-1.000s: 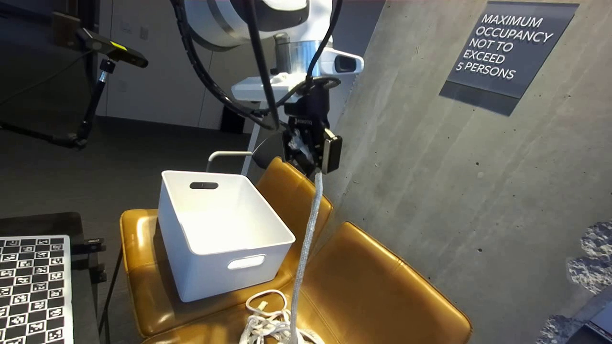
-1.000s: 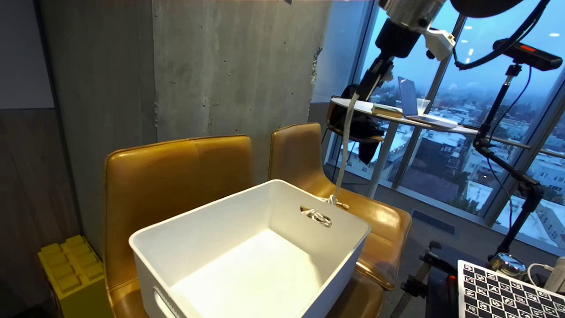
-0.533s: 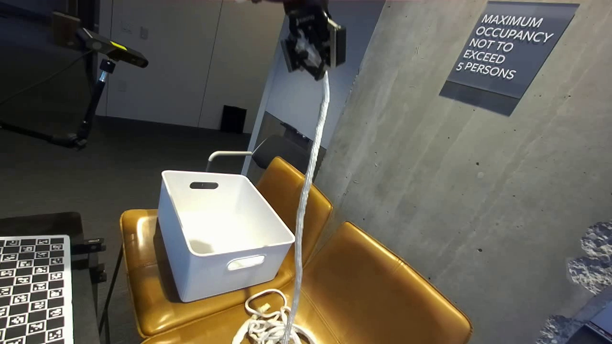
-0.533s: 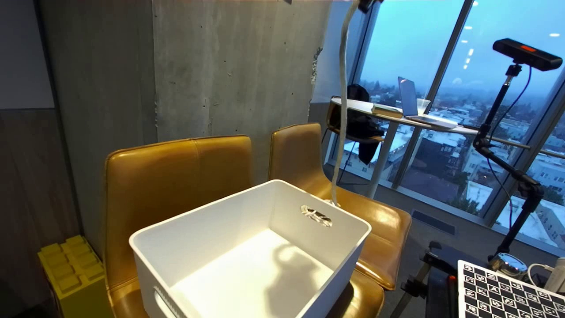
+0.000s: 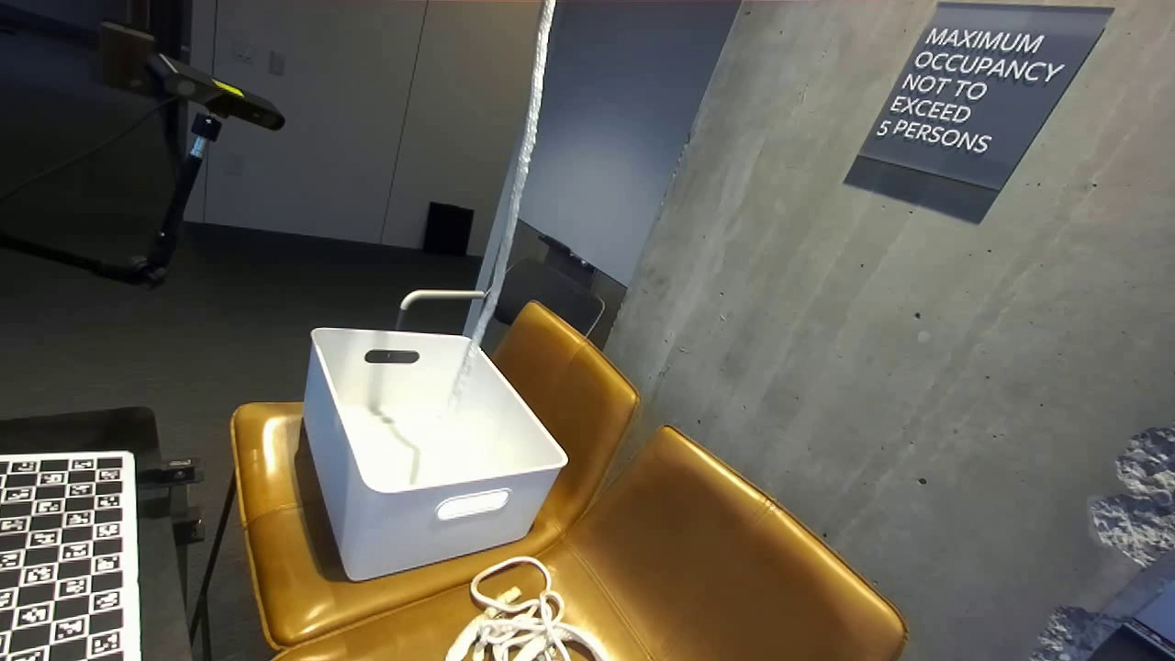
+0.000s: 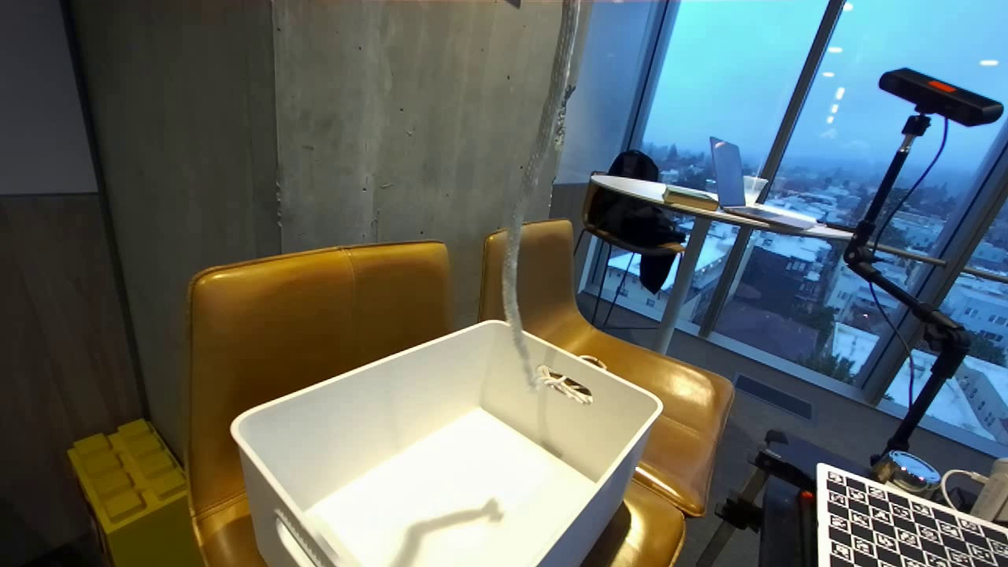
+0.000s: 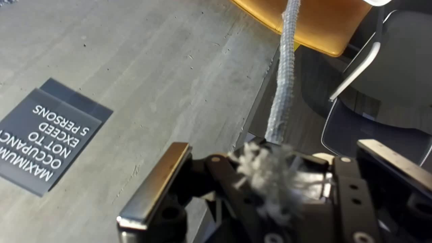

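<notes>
The gripper pinches the rope near its frayed end, the rest dangling beneath it over the bin, where a quick sideways jerk could swing the loose tail against the rim.

1 hanging rope, 1 bin, 2 leather chairs.

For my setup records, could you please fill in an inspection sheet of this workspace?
Surface: tan chair under the bin.
Job's things: rope hangs down, lower part seen over the bin's inside in both exterior views; contact unclear.
Clutter: white cords heaped on the next chair.
Gripper: shut on the rope, frayed fibres showing.
Cables: white cable by the marker board.
Surroundings: concrete wall with a sign; laptop on a table near windows.
</notes>
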